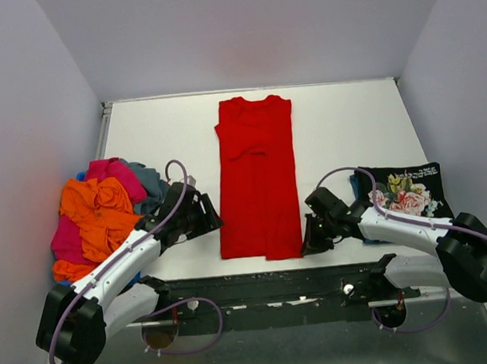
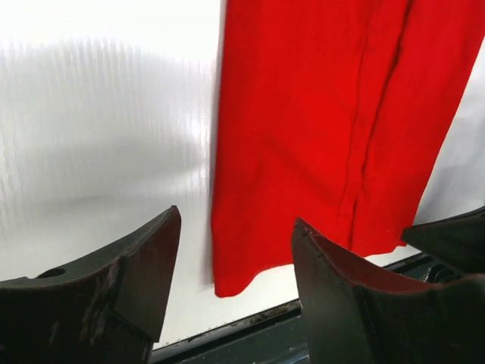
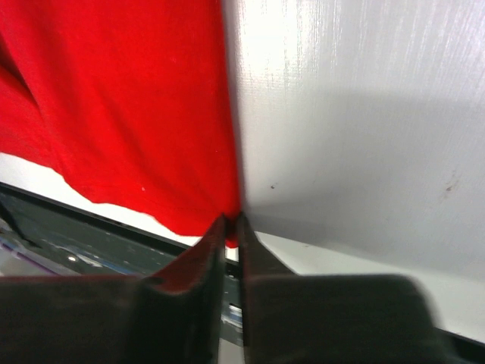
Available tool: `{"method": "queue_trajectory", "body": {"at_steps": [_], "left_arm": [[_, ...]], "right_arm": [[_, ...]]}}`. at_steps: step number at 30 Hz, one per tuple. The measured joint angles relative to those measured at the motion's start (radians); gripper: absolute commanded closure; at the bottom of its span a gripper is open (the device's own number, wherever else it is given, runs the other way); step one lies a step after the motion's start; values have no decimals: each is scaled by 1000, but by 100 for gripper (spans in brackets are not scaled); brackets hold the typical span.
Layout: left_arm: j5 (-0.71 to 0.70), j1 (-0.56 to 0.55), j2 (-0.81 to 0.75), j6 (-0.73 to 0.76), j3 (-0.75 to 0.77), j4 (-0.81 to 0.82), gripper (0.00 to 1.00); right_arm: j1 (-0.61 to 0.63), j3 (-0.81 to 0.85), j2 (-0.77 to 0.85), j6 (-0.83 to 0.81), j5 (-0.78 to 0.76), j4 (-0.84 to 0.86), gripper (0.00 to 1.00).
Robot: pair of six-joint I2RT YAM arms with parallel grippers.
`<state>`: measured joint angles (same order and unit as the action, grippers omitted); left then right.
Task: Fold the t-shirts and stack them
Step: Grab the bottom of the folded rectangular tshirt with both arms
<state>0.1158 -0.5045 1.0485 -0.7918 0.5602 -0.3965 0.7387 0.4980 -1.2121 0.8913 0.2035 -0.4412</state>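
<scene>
Down the middle of the white table (image 1: 348, 123), a red t-shirt (image 1: 256, 181), folded lengthwise into a narrow strip, collar end at the far side, hem end close to the near edge. Sleeves turned inward near the collar, with a few creases there. At the strip's near left corner, the left gripper (image 1: 206, 219), jaws spread wide and holding nothing. In the left wrist view, that corner of the red cloth visible between the two dark fingers (image 2: 114, 288), lying flat on the table beyond them; cannot tell whether touching. At the near right corner, the right gripper (image 1: 307, 243), jaws pressed almost together and pinching the hem. In the right wrist view, the fingertips (image 3: 189, 288) closing on the very edge of the red cloth, bare table just to their right. Heaped at the table's left edge, beside the left arm, a loose pile of unfolded tees: an orange tee (image 1: 102, 206) on top, a magenta-pink tee (image 1: 112, 169) behind and below it, a teal-grey tee (image 1: 149, 181) at the back right. On the right side, partly under the right arm, a black tee (image 1: 409, 190) with a pink-and-white floral print, folded flat, well apart from the red strip.
</scene>
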Motion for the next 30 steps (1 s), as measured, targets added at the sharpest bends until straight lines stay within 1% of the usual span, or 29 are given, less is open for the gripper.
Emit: {"method": "queue_trajectory", "body": {"at_steps": [3, 8, 15, 20, 21, 23, 24, 25, 26, 30], "left_arm": [[5, -9, -60, -29, -53, -10, 37], [41, -37, -58, -71, -98, -16, 41], [63, -105, -35, -107, -111, -48, 56], [80, -137, 14, -123, -125, -48, 58], [80, -143, 19, -126, -127, -48, 61], [81, -153, 30, -134, -127, -45, 73], [80, -155, 34, -136, -128, -42, 85], [81, -156, 39, -138, -131, -34, 95], [83, -157, 43, -145, -136, -26, 100], [91, -159, 37, -149, -140, -16, 100]], "right_arm": [[0, 0, -11, 6, 3, 1, 99], [0, 0, -11, 7, 3, 1, 99], [0, 0, -8, 7, 3, 0, 99], [0, 0, -8, 7, 3, -1, 99], [0, 0, -8, 7, 3, -1, 99], [0, 0, -8, 7, 3, -1, 99], [0, 0, -8, 7, 3, -1, 99], [0, 0, -8, 7, 3, -1, 99], [0, 0, -8, 7, 3, -1, 99], [0, 6, 3, 7, 2, -23, 99]]}}
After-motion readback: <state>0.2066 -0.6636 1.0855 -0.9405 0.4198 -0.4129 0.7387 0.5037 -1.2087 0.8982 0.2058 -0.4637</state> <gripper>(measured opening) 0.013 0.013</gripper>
